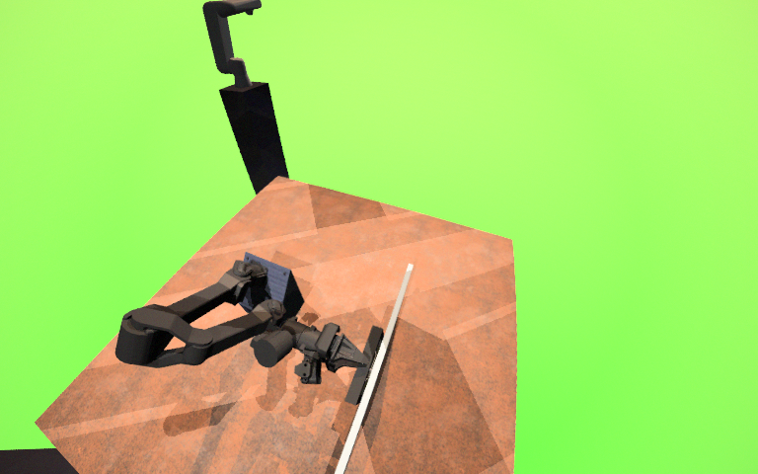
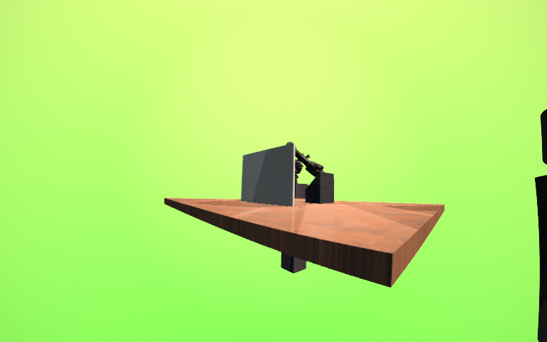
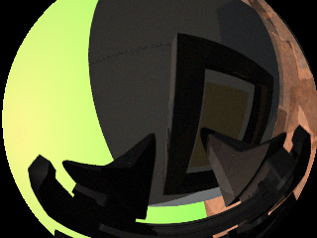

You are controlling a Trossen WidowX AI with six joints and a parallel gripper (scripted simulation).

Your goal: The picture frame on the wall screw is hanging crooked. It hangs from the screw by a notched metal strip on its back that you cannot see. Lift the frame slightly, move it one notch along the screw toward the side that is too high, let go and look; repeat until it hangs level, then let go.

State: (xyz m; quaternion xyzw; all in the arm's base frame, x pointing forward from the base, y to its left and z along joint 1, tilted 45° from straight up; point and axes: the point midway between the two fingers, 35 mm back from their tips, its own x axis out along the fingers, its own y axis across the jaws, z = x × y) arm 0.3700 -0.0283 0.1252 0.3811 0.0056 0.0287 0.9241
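Note:
The picture frame has a wide dark border, a pale mat and an olive picture. It is against the upright wall panel. My gripper is open, its fingertips parted on either side of the border bar nearest me, with gaps showing beside the bar in the wrist view. The screw and the notched strip are hidden. The wrist view is strongly curved and the top camera looks from above, so I cannot tell whether the frame is level. The exterior camera sees only the panel's back.
The arm's blue-grey base block stands behind the gripper on the brown table. The wall panel stands right behind the frame. A dark pillar with a bent bracket stands beyond the table's far corner.

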